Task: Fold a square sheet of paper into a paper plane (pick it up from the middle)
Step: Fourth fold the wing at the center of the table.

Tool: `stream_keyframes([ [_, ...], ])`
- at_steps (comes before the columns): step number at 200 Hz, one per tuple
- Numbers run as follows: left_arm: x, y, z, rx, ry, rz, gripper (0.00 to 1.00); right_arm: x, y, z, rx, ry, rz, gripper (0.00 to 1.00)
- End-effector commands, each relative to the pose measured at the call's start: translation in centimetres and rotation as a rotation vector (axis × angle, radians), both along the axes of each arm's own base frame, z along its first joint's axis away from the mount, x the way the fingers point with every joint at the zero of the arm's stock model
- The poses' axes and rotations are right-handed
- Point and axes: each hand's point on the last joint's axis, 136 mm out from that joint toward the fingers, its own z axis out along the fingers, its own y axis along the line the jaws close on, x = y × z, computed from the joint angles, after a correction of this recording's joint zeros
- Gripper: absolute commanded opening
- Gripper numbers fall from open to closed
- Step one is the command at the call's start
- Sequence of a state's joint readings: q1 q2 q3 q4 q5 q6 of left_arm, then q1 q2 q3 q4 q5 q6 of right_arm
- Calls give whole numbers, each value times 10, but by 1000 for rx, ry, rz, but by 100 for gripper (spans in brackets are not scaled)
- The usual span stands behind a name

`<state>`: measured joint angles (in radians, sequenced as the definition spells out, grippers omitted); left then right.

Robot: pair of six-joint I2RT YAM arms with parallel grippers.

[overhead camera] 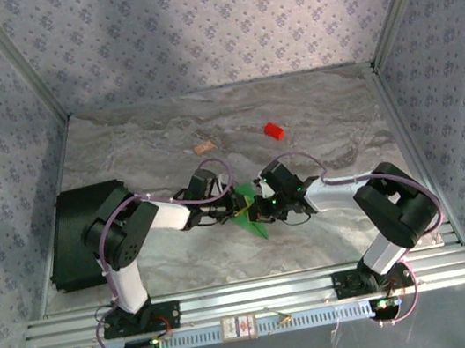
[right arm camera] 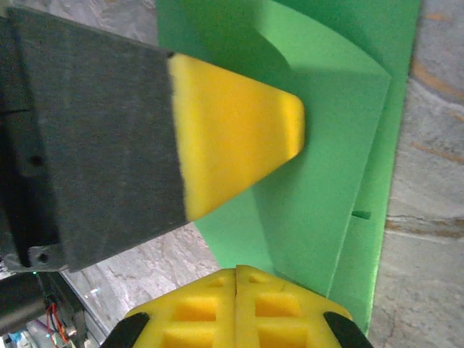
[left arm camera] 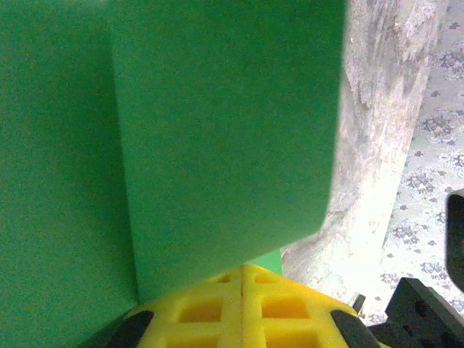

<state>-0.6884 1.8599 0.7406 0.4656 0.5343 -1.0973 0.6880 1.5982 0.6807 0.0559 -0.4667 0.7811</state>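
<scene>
Green sheet of paper point(overhead camera: 250, 223), part-folded: my left gripper point(left arm camera: 241, 286) and right gripper point(right arm camera: 238, 279) both press on it, probably steadying the crease.

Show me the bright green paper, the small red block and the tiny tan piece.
bright green paper point(overhead camera: 251, 223): top view, lower part.
small red block point(overhead camera: 274, 131): top view, top face.
tiny tan piece point(overhead camera: 204, 147): top view, middle.

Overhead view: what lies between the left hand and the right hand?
The partly folded green sheet of paper lies between the left hand and the right hand, seen in the top external view. Each hand is shut and pressing on it.
</scene>
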Motion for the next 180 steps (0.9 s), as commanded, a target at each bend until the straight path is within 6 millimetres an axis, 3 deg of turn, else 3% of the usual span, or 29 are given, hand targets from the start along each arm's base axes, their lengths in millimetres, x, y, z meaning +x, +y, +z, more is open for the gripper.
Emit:
stream_keyframes([
  [1, -8, 21, -32, 114, 56, 37, 0, -12, -16, -25, -71, 44, -12, 4],
  [20, -6, 19, -27, 101, 41, 29, 0, -21, -22, -35, -72, 71, -21, 4],
  [49, 8, 6, 2, 53, -35, 7, 2, -33, -32, -50, -85, 106, -38, 2],
  [69, 13, -2, 22, 21, -79, -15, 4, -35, -36, -55, -87, 116, -47, 2],
  [100, 10, 1, 43, 16, -129, -20, 8, -33, -38, -54, -83, 113, -48, 1],
  [121, -4, 1, 42, 23, -109, -57, 3, -31, -39, -53, -79, 110, -54, 1],
  [144, -20, 0, 24, 64, -42, -99, 0, -30, -40, -51, -76, 105, -54, 0],
  [180, -22, 1, -2, 105, 10, -94, 0, -32, -41, -52, -78, 106, -49, 0],
])
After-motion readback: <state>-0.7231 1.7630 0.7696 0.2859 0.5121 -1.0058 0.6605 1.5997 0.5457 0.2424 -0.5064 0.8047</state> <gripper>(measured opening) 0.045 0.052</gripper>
